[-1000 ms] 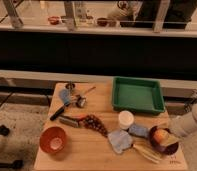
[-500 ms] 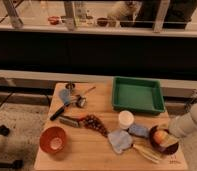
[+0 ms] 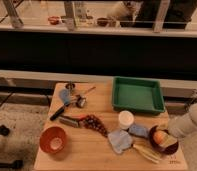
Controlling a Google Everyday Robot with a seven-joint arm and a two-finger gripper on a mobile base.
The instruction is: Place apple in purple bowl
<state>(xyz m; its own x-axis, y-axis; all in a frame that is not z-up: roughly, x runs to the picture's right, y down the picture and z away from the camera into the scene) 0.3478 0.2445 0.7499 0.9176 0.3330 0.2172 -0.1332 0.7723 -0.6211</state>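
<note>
Two bowls, one tray, one cup, one grape bunch and one apple sit on the wooden table (image 3: 92,155). Far left of the fingers stands the orange bowl (image 3: 53,139), holding nothing but its pale centre. The dark grape bunch (image 3: 94,123) lies between that bowl and the white cup (image 3: 125,119). Behind the fingers and to their left, the green tray (image 3: 137,94) looks bare inside. The apple (image 3: 159,136) rests in the purple bowl (image 3: 163,140), apparently touching the fingertips on their left side. The gripper (image 3: 167,141) reaches over the bowl from the right; whether its fingers are clasping or releasing the apple, I cannot tell.
</note>
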